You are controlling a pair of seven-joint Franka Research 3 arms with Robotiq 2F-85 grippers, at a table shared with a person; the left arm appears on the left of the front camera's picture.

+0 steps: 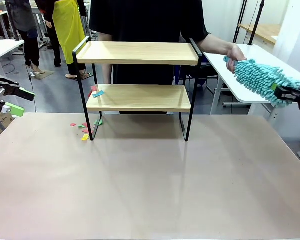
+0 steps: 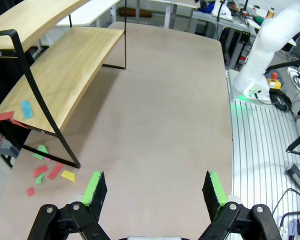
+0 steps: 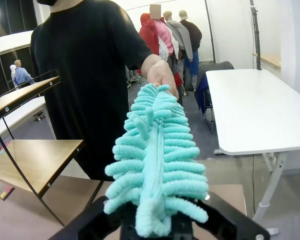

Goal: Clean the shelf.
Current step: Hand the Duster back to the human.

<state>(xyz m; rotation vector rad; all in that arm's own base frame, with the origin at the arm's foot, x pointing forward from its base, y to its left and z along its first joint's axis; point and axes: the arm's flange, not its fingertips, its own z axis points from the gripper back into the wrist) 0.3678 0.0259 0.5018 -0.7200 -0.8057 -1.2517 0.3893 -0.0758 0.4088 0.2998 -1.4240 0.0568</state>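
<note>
From my remote station I see the two-tier shelf (image 1: 139, 75), two light wooden boards in a thin black metal frame, standing upright on the far half of the pale beige table (image 1: 150, 185), slightly left of centre, with a person in a black shirt (image 1: 150, 20) directly behind it. Small coloured paper scraps (image 1: 96, 92) lie at the left end of the lower board, and more scraps (image 1: 84, 131) are scattered on the table around the shelf's near-left leg. At the left edge of the front view, my left gripper (image 1: 14, 101) hangs off the table's left side, well apart from the shelf; in the left wrist view its green-padded fingers (image 2: 95, 186) stand wide apart with nothing between them, pointing across the table past the shelf's end. At the right edge, my right gripper (image 1: 290, 93) is closed around the near end of a fluffy turquoise chenille duster (image 1: 260, 77), held in the air to the right of the shelf's top board. The person's hand (image 1: 235, 52) grips the duster's far end, so both of us hold it together; the right wrist view shows the duster (image 3: 157, 160) rising from the jaws toward that hand (image 3: 162, 75).
</note>
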